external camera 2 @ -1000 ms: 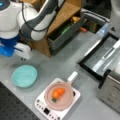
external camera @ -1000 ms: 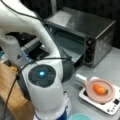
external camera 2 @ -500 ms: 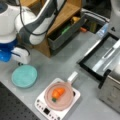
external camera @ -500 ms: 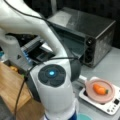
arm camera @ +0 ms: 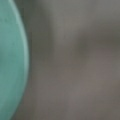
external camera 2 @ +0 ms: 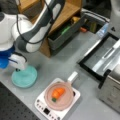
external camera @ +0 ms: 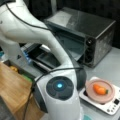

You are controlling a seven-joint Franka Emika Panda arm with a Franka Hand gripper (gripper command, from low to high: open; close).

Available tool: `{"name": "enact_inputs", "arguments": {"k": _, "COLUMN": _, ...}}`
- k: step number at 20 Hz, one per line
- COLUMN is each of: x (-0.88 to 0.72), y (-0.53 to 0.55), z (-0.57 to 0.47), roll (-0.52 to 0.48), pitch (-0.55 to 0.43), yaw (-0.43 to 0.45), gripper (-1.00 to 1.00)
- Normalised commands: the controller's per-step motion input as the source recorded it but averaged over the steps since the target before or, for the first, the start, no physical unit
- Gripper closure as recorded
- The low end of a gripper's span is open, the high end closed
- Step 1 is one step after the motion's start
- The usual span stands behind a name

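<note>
jaws point(external camera 2: 18, 70) state unclear, at teal plate point(external camera 2: 24, 77) | wrist: plate rim only

Lighting is even and moderately bright in both front views. Soft glare lies on the oven point(external camera: 82, 32) top. A faint shadow sits beside the teal plate point(external camera 2: 24, 77). All views are blurred; the wrist view is heavily out of focus.

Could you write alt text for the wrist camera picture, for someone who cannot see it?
The curved edge of a round teal plate fills the picture's left side; the rest is bare grey tabletop. The gripper does not show.
</note>
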Motion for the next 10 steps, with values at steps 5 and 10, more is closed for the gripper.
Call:
{"name": "enact_inputs", "arguments": {"k": 5, "x": 0.21, "y": -0.19, "z": 0.0, "roll": 0.163, "pitch": 0.172, "yaw": 0.017, "gripper": -1.0}}
{"name": "enact_inputs", "arguments": {"k": 10, "x": 0.15, "y": -0.09, "z": 0.1, "roll": 0.149, "pitch": 0.149, "yaw": -0.04, "gripper": -1.0}}
